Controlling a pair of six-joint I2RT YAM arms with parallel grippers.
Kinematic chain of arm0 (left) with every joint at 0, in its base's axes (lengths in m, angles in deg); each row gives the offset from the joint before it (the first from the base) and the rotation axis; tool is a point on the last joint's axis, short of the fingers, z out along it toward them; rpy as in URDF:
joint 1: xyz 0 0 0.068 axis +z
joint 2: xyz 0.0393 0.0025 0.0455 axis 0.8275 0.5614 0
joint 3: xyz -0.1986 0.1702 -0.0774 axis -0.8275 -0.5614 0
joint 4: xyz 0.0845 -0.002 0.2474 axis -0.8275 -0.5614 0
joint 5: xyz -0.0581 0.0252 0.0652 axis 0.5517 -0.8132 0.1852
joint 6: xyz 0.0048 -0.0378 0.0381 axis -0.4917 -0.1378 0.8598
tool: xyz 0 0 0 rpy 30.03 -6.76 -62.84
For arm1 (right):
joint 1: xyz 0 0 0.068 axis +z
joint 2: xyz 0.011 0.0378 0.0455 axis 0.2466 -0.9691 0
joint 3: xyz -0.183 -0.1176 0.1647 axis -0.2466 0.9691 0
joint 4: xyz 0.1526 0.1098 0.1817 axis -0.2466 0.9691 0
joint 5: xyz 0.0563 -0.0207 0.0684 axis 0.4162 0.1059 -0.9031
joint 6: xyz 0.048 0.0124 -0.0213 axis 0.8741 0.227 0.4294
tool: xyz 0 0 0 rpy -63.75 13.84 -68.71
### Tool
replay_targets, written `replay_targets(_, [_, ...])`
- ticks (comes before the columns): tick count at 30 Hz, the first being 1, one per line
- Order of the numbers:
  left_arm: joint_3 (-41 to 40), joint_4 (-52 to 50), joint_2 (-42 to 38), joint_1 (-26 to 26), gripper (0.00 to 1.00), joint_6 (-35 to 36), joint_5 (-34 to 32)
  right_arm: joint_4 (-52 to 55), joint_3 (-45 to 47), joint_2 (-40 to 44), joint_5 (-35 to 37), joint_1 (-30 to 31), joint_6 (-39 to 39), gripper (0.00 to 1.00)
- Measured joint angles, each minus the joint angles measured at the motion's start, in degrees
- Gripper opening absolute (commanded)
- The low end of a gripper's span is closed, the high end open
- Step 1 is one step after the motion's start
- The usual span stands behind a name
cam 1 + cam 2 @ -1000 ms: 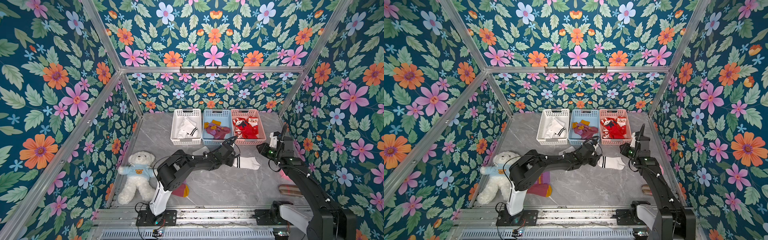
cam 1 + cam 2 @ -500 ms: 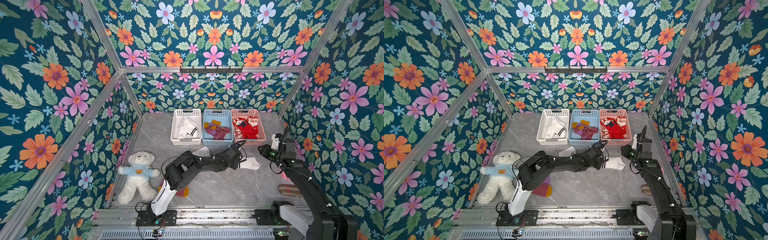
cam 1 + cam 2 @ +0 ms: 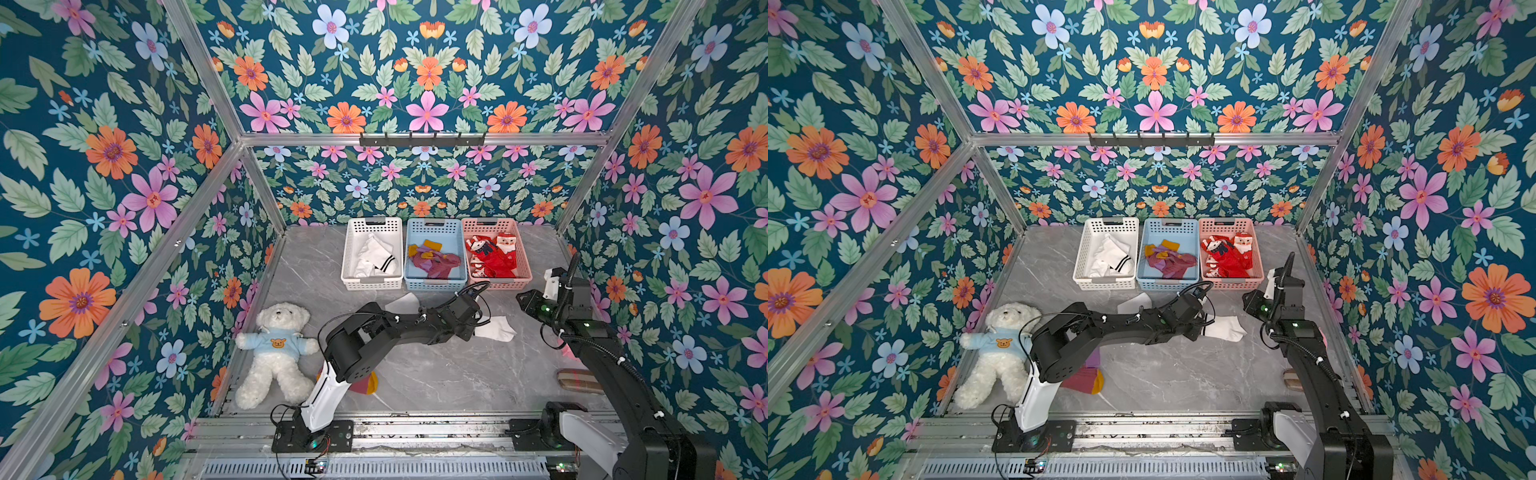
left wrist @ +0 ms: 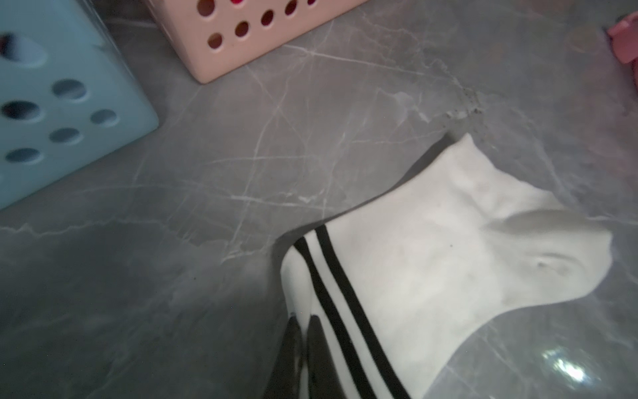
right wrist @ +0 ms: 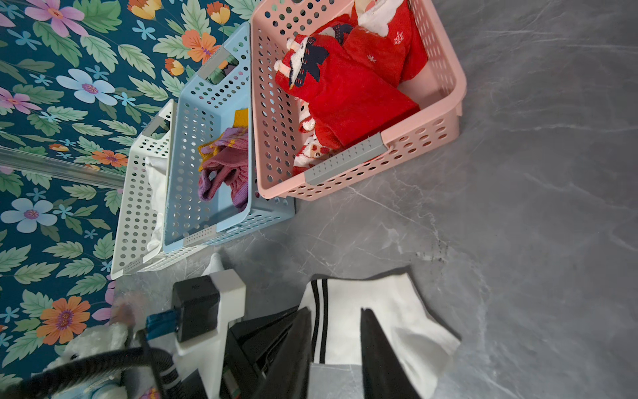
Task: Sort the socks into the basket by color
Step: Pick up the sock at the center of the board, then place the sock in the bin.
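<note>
Left gripper (image 4: 303, 349) pinched the white sock (image 4: 431, 262) by its cuff; right gripper (image 5: 336, 349) hung open just beside. Pickup stage, seemingly; next, lift toward the white basket (image 3: 348, 253).

Both top views look from high above the near edge of the table (image 3: 436, 374), tilted down toward its far edge, sharing the whole table; the left wrist camera hangs close over the white striped sock (image 4: 448, 259), catching corners of the blue basket (image 4: 69, 103) and pink basket (image 4: 241, 45); the right wrist camera sits higher, faces the far left corner, and shares that sock and both baskets.
</note>
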Motion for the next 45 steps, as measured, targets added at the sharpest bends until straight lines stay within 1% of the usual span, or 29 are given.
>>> replay_targets(5, [-2.93, 1.01, -5.97, 2.69, 0.0, 1.29, 4.35, 0.0, 0.11, 0.11, -0.02, -0.04, 0.0, 0.28])
replay_targets(12, [-4.07, 0.66, -14.8, 7.41, 0.0, 3.98, 8.11, -0.02, 0.94, 0.61, -0.04, -0.09, -0.07, 0.28])
replay_targets(17, [-4.85, -1.16, -20.0, 13.53, 0.0, 4.98, 8.96, -0.09, 1.73, 1.44, -0.07, -0.09, -0.07, 0.28])
replay_targets(22, [-4.66, -2.78, -22.93, 19.52, 0.0, 5.4, 7.65, -0.09, 2.32, 1.84, -0.24, -0.09, -0.04, 0.28])
replay_targets(29, [-2.84, -3.93, -23.87, 26.77, 0.0, 7.17, 6.51, -0.09, 2.45, 2.23, -0.44, -0.09, -0.02, 0.28])
replay_targets(37, [-2.49, -4.02, -23.91, 32.89, 0.0, 8.61, 6.34, -0.09, 2.49, 2.25, -0.46, -0.09, 0.07, 0.28])
replay_targets(45, [-2.14, -3.06, -22.47, 39.82, 0.0, 9.49, 8.11, -0.09, 2.47, 1.92, -0.66, -0.09, 0.09, 0.28])
